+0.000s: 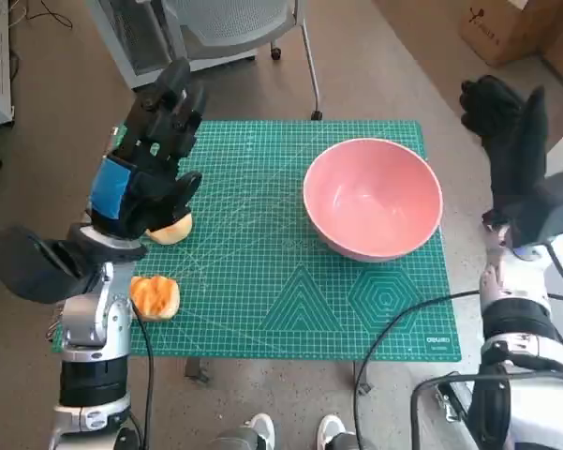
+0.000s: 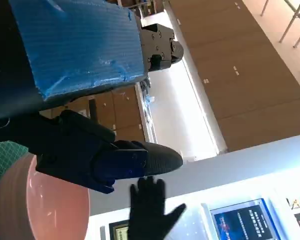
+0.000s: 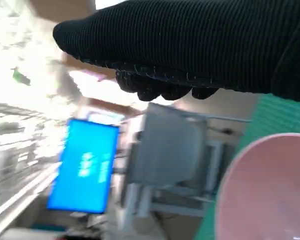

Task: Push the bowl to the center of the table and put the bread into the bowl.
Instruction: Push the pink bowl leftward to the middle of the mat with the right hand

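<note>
We start with the green cutting mat [image 1: 262, 234] that covers the small table, its printed grid and hexagons showing across the bare middle. On its right half sits the pink bowl [image 1: 373, 197], upright and empty, wide and deep, right of the table's center. We judge it stiff and smooth, probably plastic or glazed, light enough to slide on the mat under a push low against its outer wall; a shove near the rim could tip it. Our right hand [image 1: 506, 131], in the black knitted glove, hangs raised beyond the mat's right edge, apart from the bowl, fingers spread and holding nothing. Our left hand [image 1: 150, 159], black with blue tape over its back, hovers over the mat's left side, fingers apart and empty as far as we can see, directly above one piece of bread. That paler bread roll [image 1: 171, 229] lies partly hidden under the hand; the fingers are well above it and do not touch it. The orange-brown bread roll [image 1: 155, 297] lies nearer us, close to the mat's left edge beside our left forearm. Both look soft, light and easily squashed, so we would take one gently around its sides with a loose grasp.
</note>
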